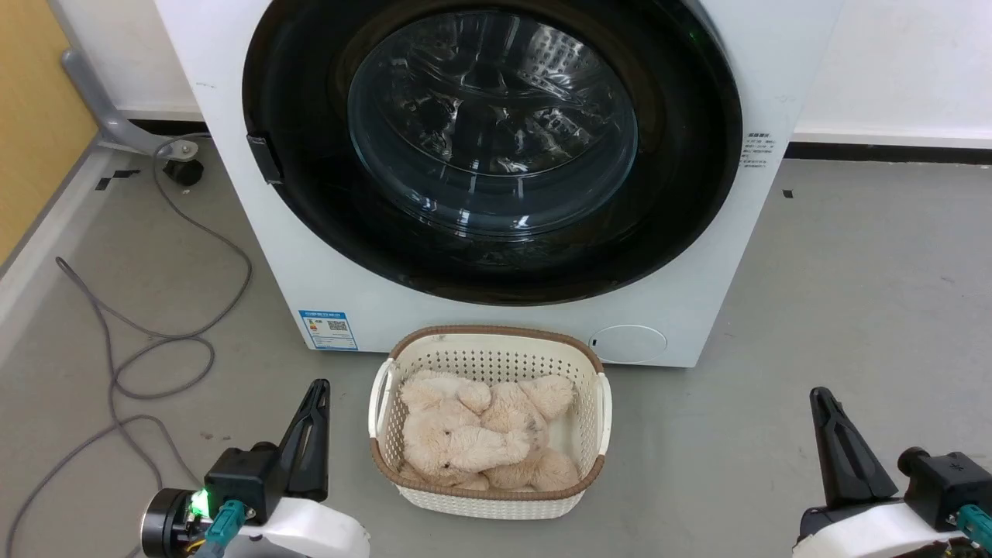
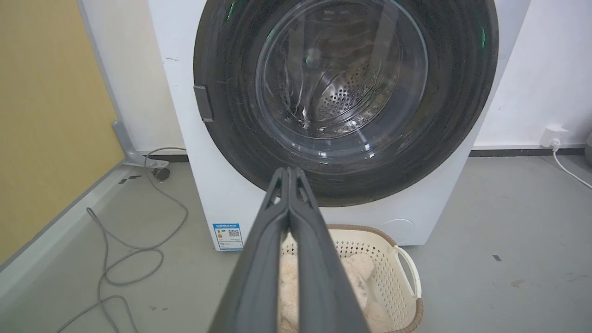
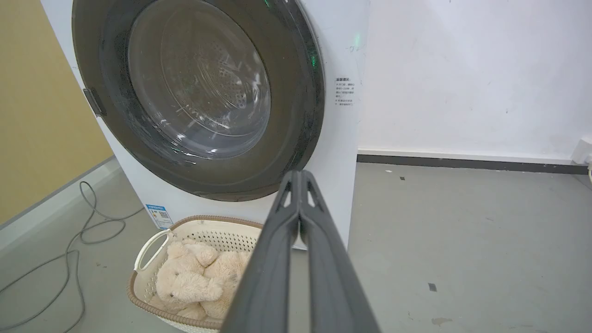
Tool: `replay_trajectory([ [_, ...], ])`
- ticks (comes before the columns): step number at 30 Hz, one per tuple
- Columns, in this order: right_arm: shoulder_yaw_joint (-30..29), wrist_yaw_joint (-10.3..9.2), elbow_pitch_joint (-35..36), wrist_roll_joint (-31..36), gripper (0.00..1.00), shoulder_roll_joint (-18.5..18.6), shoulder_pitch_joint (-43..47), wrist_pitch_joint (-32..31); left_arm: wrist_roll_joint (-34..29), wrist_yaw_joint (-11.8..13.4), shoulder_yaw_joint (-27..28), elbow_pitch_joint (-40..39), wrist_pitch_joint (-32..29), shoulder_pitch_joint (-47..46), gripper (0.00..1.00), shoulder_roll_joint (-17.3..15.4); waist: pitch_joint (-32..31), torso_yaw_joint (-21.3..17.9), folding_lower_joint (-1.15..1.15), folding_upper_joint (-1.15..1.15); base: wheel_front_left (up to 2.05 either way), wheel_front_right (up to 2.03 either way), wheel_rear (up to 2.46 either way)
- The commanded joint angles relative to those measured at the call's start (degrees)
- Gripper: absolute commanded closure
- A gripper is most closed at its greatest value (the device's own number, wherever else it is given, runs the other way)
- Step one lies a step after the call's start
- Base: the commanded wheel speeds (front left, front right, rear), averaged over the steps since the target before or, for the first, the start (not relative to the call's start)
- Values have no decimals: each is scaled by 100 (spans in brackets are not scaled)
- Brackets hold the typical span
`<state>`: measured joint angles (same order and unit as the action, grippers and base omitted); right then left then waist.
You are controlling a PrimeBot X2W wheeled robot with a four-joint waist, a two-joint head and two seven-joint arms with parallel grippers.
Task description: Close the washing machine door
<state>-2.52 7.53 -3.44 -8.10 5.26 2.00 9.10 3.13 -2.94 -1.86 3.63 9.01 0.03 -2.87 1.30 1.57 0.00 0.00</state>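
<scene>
washing machine door (image 1: 492, 128) shut, well ahead | left hand (image 1: 319, 387) together | right hand (image 1: 820, 397) together

**Door shut ahead of your gripper**

Your left gripper (image 2: 289, 172) has its two fingers pressed together, holding nothing. Straight beyond the tips you see the washing machine door (image 2: 344, 92) lying flat against the white washing machine (image 2: 217, 203). Under the fingers and to their right sits a cream basket (image 2: 409, 282) with a plush toy (image 2: 358, 270) inside. Off to the fingers' left, a grey cable (image 2: 138, 249) loops over the floor (image 2: 485, 222).
</scene>
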Motion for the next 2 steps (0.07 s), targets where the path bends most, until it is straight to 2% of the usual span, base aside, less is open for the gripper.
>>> replay_trajectory([
  [1, 13, -2, 49, 51, 100, -38, -74, -42, -34, 46, 16, -42, -38, -1, 100, 0, -2, -2, 0, 0, 0, 0, 0],
  [2, 16, -2, 53, 61, 100, -41, -76, -54, -38, 49, 19, -46, -50, -1, 100, 0, -4, -5, 0, 0, 0, 0, 0],
])
